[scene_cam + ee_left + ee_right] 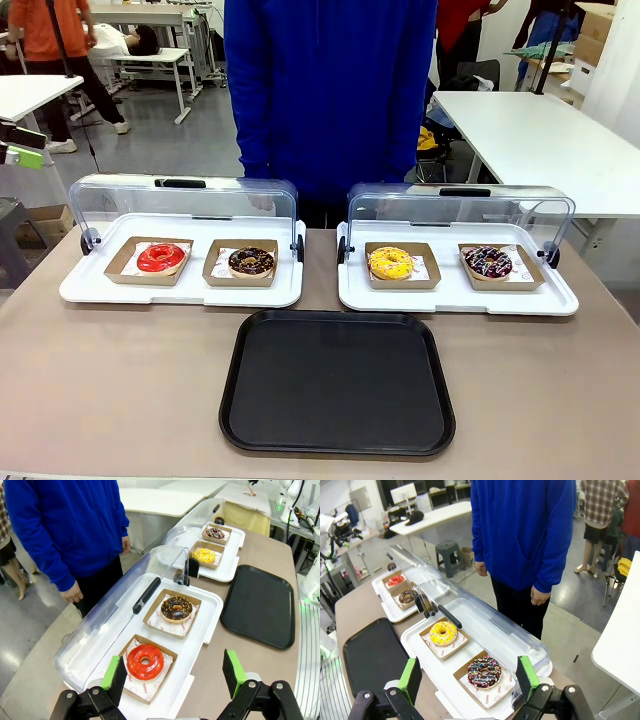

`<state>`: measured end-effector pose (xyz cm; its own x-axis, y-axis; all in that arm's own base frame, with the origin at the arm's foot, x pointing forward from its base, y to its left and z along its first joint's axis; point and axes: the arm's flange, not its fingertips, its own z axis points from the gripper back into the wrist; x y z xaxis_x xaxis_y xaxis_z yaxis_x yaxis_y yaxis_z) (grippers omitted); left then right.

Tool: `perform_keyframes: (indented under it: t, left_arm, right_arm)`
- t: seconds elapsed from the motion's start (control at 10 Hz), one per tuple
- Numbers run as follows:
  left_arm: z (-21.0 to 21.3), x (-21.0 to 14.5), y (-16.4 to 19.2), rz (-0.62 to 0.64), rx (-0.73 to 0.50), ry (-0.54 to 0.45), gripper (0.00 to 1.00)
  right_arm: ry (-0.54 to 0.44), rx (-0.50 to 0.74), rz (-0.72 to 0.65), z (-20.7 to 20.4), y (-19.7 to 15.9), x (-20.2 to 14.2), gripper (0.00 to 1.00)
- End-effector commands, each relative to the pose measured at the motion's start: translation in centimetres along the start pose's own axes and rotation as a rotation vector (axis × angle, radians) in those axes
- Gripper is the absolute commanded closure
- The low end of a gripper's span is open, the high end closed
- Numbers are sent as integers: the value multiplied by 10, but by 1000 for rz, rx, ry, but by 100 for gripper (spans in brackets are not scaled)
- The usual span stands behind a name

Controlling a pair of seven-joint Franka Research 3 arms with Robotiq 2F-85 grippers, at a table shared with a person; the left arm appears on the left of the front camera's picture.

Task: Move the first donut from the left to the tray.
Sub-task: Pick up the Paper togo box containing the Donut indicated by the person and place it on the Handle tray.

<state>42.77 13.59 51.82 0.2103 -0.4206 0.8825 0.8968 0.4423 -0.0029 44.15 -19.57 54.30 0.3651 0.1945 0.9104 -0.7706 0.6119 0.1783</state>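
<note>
I have the left claw (174,675) spread wide, green pads well apart, hanging above the near end of the left white tray (180,292). The right claw (468,677) is spread just as wide.

The red donut (145,661) sits in a small cardboard tray (120,262) at the left end of that white tray. A chocolate donut (251,262) sits in its own cardboard tray just beside it, on the right. The clear lid (185,200) is tipped back toward the person (330,90), so the donut is open from above and from my side. The cardboard rim stands low around it.

The black tray (337,383) lies on the desk (110,390) nearer me and to the donut's right. A narrow strip of desk separates its raised rim from the white tray's front edge. Its flat floor gives open room.

The donut lies flat with its hole facing up. As a round ring, it shows no long axis that I can tell.
</note>
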Motion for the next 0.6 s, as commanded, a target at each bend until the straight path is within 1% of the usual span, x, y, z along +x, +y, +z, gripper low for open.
perform_keyframes:
  t: [0.0,0.5]
  left_arm:
    - [0,1,0,-8,-5,-13,0]
    - [0,1,0,-8,-5,-13,0]
  right_arm:
    - [-7,5,5,-1,1,1,0]
    - [-7,5,5,-1,1,1,0]
